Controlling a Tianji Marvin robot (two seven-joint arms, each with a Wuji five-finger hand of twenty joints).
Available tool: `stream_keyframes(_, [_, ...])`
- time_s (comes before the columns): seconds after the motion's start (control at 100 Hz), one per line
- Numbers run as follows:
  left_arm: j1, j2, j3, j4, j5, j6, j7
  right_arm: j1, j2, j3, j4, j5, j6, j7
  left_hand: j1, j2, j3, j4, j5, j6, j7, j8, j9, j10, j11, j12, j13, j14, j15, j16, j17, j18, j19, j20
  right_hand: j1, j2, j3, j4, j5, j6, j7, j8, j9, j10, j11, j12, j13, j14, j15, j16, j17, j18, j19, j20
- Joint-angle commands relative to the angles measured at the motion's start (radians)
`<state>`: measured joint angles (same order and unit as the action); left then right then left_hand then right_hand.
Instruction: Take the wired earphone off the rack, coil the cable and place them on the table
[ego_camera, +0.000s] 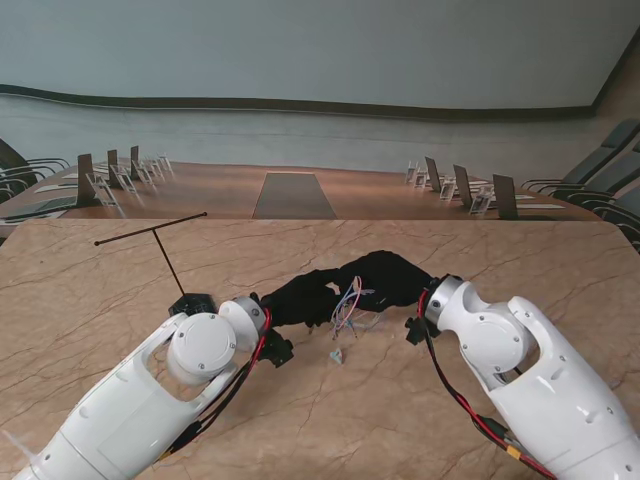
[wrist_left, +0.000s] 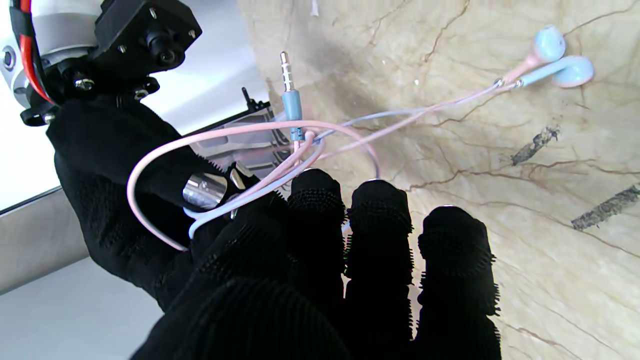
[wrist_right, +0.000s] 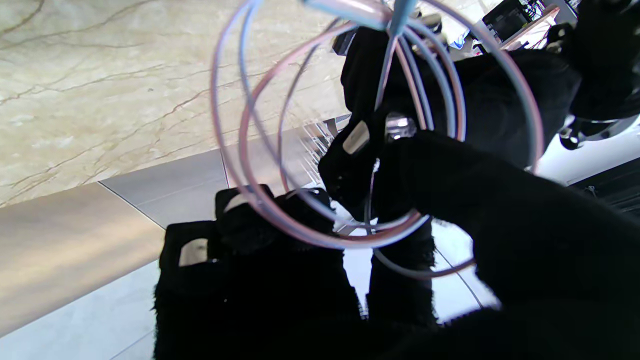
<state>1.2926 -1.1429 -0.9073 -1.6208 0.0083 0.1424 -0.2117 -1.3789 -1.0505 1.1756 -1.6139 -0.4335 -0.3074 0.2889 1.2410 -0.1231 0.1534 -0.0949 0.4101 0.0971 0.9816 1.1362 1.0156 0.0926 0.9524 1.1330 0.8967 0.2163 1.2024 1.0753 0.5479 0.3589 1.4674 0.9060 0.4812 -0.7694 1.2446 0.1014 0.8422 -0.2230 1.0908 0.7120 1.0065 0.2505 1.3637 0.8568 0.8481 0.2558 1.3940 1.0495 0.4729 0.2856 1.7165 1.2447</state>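
The pink and blue earphone cable hangs in loops between my two black-gloved hands at the middle of the table. My right hand has the coil wound around its fingers, with the thumb pressed on it. My left hand meets it from the left, fingertips closed on the strands. The two light-blue earbuds dangle just over the marble, seen small as earbuds in the stand view. The jack plug sticks out of the bundle. The black T-shaped rack stands bare at the left.
The rack's base sits right beside my left wrist. The marble table ends at a far edge, and beyond it is a long conference table with chairs and name stands.
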Motion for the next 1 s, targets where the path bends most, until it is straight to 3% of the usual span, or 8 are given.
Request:
stream_keyframes(0.0, [0.006,-0.008,0.005,-0.010,-0.004,-0.003,-0.007,0.000,-0.005,0.001,-0.003,0.000,-0.006,-0.002,0.050,0.003,0.023,-0.006,0.070,-0.122,0.203,0.073,0.021,-0.024,0.035,0.006,0.021,-0.005,0.028,0.003,0.005,0.027,0.066,0.008,0.091,0.067,0.110,0.067,0.069,-0.093,0.116,0.059,0.024,0.117,0.037,-0.009,0.046,0.094,0.094,-0.007,-0.013,-0.094,-0.001,-0.017])
stream_keyframes(0.3, [0.006,0.000,0.008,-0.009,0.009,-0.005,-0.029,0.004,-0.005,0.005,-0.002,-0.002,-0.010,-0.004,0.050,0.015,0.007,-0.003,0.042,-0.138,0.186,0.060,-0.014,-0.014,0.016,0.004,-0.029,0.000,0.005,0.004,-0.055,0.005,0.040,0.006,0.087,0.080,0.101,0.067,0.063,-0.103,0.113,0.066,-0.020,0.118,0.032,-0.010,0.008,0.089,0.075,-0.006,-0.046,-0.098,-0.018,-0.020])
stream_keyframes(0.38, [0.010,0.002,0.004,-0.010,0.016,-0.014,-0.028,0.003,-0.003,0.009,-0.006,-0.005,-0.006,0.004,0.050,0.017,-0.001,-0.001,0.032,-0.144,0.178,0.052,-0.025,-0.013,0.012,0.005,-0.045,0.002,0.002,0.007,-0.076,-0.003,0.037,0.009,0.076,0.051,0.110,0.080,0.080,-0.118,0.094,0.060,-0.123,0.129,0.029,-0.013,-0.072,0.076,0.030,0.006,-0.110,-0.120,-0.053,-0.024])
stream_keyframes(0.47, [0.012,0.004,0.000,-0.011,0.021,-0.022,-0.032,-0.001,0.004,0.015,-0.018,-0.020,0.006,0.030,0.050,0.022,-0.006,0.003,0.024,-0.148,0.175,0.048,-0.037,-0.011,0.010,0.006,-0.058,0.003,-0.002,0.010,-0.090,-0.010,0.032,0.011,0.078,0.011,0.140,0.031,0.087,-0.128,0.078,0.055,-0.299,0.117,-0.008,0.017,-0.221,0.035,-0.057,0.048,-0.223,-0.174,-0.111,-0.036])
stream_keyframes(0.57, [0.010,0.003,0.002,-0.010,0.017,-0.031,-0.031,-0.004,0.005,0.014,-0.021,-0.030,0.012,0.035,0.050,0.021,-0.006,0.004,0.024,-0.148,0.176,0.047,-0.035,-0.010,0.011,0.006,-0.057,0.004,-0.001,0.013,-0.089,-0.009,0.032,0.014,0.067,0.038,0.141,0.051,0.094,-0.116,0.073,0.038,-0.435,0.107,-0.060,0.055,-0.343,0.004,-0.123,0.072,-0.298,-0.225,-0.145,-0.059])
stream_keyframes(0.8, [0.009,0.005,0.006,-0.011,0.012,-0.046,-0.037,-0.004,0.003,0.010,-0.015,-0.038,0.026,0.026,0.050,0.016,-0.013,0.006,0.012,-0.151,0.146,0.009,-0.057,0.004,-0.042,-0.023,-0.083,0.022,-0.050,-0.002,-0.114,-0.009,-0.006,0.006,0.073,0.041,0.135,0.064,0.096,-0.097,0.082,0.016,-0.539,0.091,-0.111,0.029,-0.442,-0.022,-0.183,0.058,-0.369,-0.257,-0.188,-0.100])
stream_keyframes(0.99, [0.013,0.002,0.002,-0.011,0.024,-0.061,-0.017,-0.006,0.004,0.005,-0.016,-0.042,0.040,0.031,0.050,0.028,-0.014,0.006,0.006,-0.154,0.155,0.006,-0.057,-0.005,-0.037,-0.023,-0.081,0.013,-0.051,-0.001,-0.109,-0.012,-0.011,0.003,0.083,0.043,0.136,0.063,0.096,-0.083,0.088,0.005,-0.668,0.060,-0.163,-0.056,-0.560,-0.059,-0.252,-0.028,-0.454,-0.312,-0.218,-0.171])
